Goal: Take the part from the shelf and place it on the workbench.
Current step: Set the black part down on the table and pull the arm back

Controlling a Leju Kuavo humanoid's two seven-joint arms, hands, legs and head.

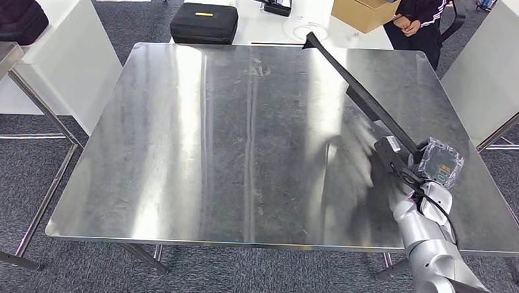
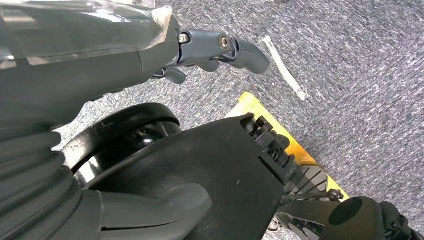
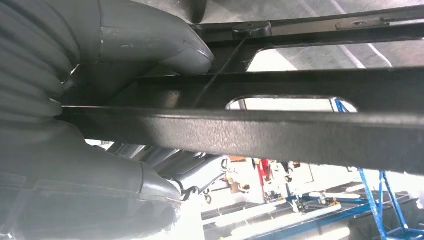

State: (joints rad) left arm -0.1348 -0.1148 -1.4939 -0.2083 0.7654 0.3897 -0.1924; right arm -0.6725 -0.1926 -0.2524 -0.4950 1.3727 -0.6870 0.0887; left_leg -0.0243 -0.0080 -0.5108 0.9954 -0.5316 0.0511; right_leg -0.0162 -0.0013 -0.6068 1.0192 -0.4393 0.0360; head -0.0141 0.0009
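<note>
1. Grey carpet (image 1: pixel 251 278) runs all round, and dead centre sits the workbench (image 1: pixel 243 152), a big steel-topped table on thin metal legs, its top streaked and bright with reflections.
2. Beyond its far edge, a white table (image 1: pixel 328 24) carries a black case (image 1: pixel 204 22) and a cardboard box (image 1: pixel 362 9); a person (image 1: pixel 417 21) in dark clothes sits just beside that box. White panels flank the bench on both sides.
3. Now the part (image 1: pixel 362 91): a long black metal bar, slanting over the right half of the workbench from near the far edge back toward the near right corner. In the right wrist view the part (image 3: pixel 280 132) is a rough black frame with slots in it.
4. The silver right arm (image 1: pixel 430 253) comes up past the near right corner of the bench.
5. The right hand (image 1: pixel 411 167) grips the part at its near end, and the grey thumb (image 3: pixel 165 47) presses on the frame.
6. The left hand (image 2: pixel 220 50) hangs over the carpet, dark fingers spread open, holding nothing, beside a yellow strip (image 2: pixel 270 125) on the floor.
</note>
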